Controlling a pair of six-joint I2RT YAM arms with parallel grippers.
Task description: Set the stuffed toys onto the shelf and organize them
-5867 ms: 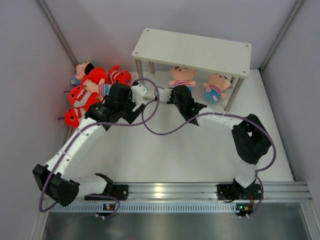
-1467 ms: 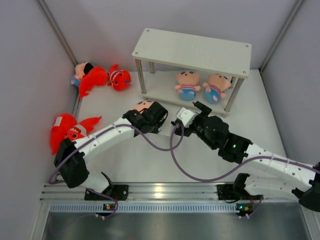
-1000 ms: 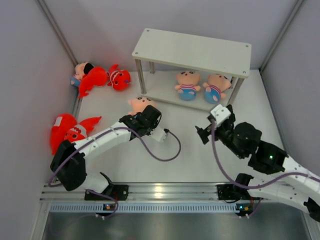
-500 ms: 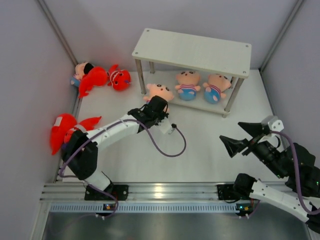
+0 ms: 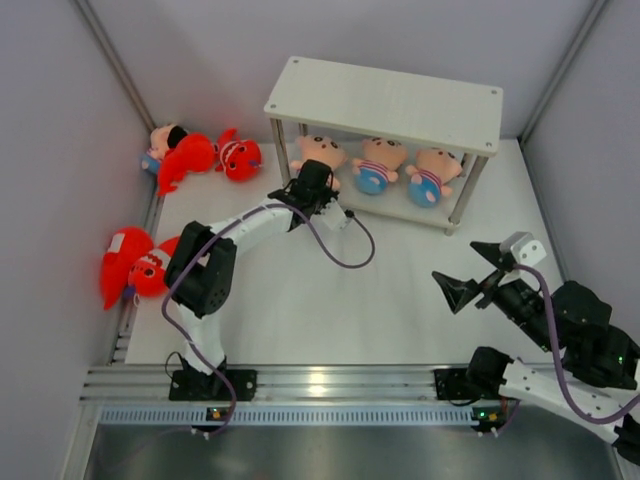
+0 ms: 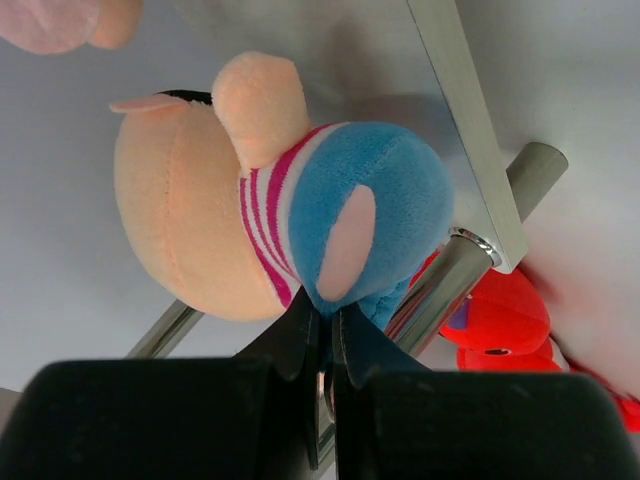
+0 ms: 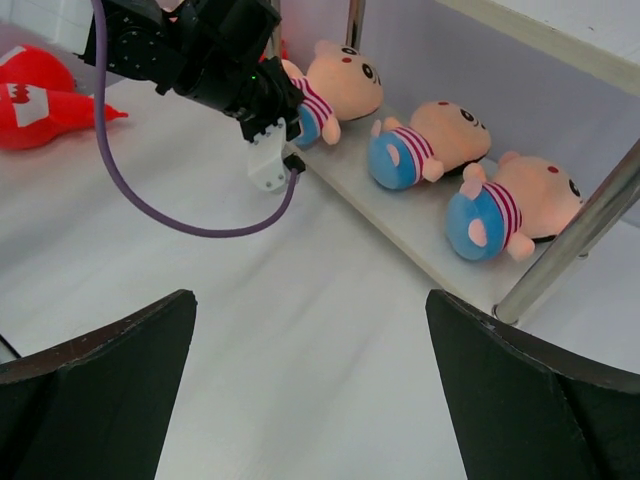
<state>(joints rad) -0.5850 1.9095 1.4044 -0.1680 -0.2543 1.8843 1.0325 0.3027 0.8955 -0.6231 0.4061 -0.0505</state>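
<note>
Robot shelving plush toys: the left gripper [image 6: 326, 322], its jaws pinched all but closed, has hold of the blue bottom of a striped-shirt doll [image 6: 230, 210]. The doll sits at the left end of the lower tier [image 7: 420, 240] of the off-white shelf [image 5: 390, 100], just beside a silver leg [image 6: 450, 275].

The right gripper [image 5: 468, 275] stands spread wide with nothing between its fingers. It hangs over the white table [image 5: 330, 320] at the near right, well apart from the shelf.

Two more dolls, the middle doll [image 5: 380, 162] and the right doll [image 5: 435, 172], lie side by side on the same lower tier to the right of the held one. Their blue bottoms point toward the near edge.

At the far left, against the wall, a fourth doll [image 5: 160, 140] lies partly under a red shark [image 5: 190, 155], with a second shark [image 5: 240, 155] just beside it. More red plush [image 5: 135, 265] lies heaped at the table's left edge, nearer the arms; how many toys are in it cannot be told. The left arm's purple cable [image 5: 345, 250] loops over the table in front of the shelf.
</note>
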